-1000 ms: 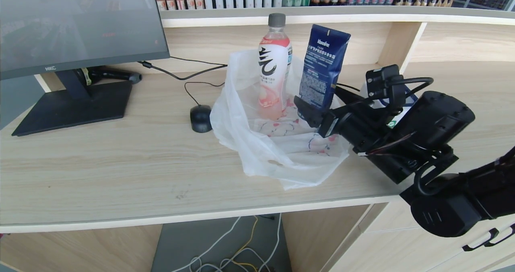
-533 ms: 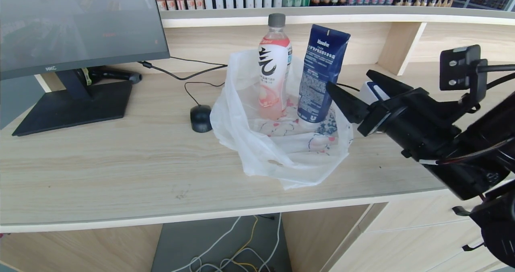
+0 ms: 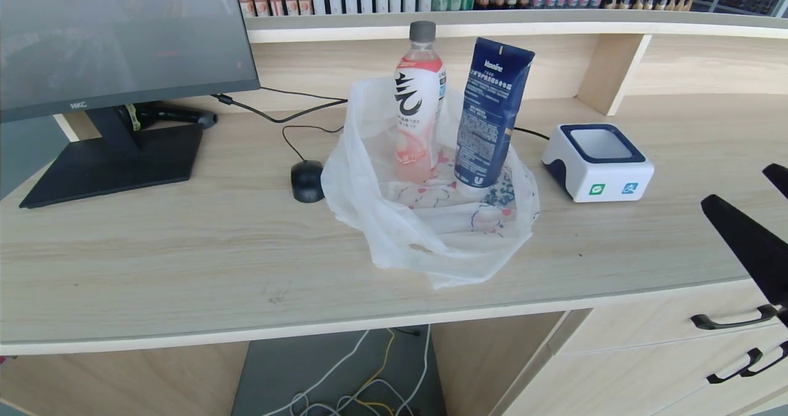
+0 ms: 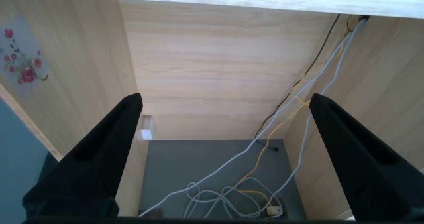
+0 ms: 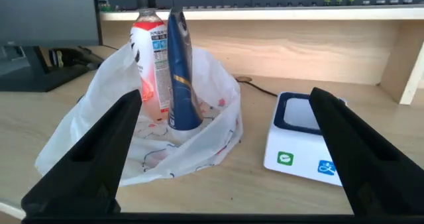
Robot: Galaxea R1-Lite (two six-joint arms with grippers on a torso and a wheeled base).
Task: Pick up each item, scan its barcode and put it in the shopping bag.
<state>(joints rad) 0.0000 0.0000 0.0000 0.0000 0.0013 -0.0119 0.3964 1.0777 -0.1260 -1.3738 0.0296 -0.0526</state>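
Counter [image 3: 184, 250]: the wood worktop carries everything. We judge that bag and scanner sit side by side so a scanned item travels only a short way.
Monitor [image 3: 123, 34]: it stands at the robot's left with a dark screen. We leave the small logo on its bezel unread.
Shopping bag [image 3: 369, 219]: white plastic with a red and blue flower print, slumped open mid-counter. Its walls lie low, so the items stand on their own bases.
Right gripper [image 5: 225, 95]: fingers spread wide and holding nothing, at the counter's right end, beyond the scanner from the bag.
Left gripper [image 4: 225, 98]: also spread and empty, low under the counter facing loose cables [image 4: 299, 103].
Blue tube [image 3: 489, 114]: upright on its cap inside the bag, just beside the bottle. It carries dense white print.
Bottle [image 3: 418, 108]: a pink drink with a grey cap, upright in the bag, with a bold black brush mark on its label.
Scanner [image 3: 597, 164]: a white box with its dark-rimmed window facing up, and green and blue icons on its front.
Progress: both items look bagged, so we judge the task near done.
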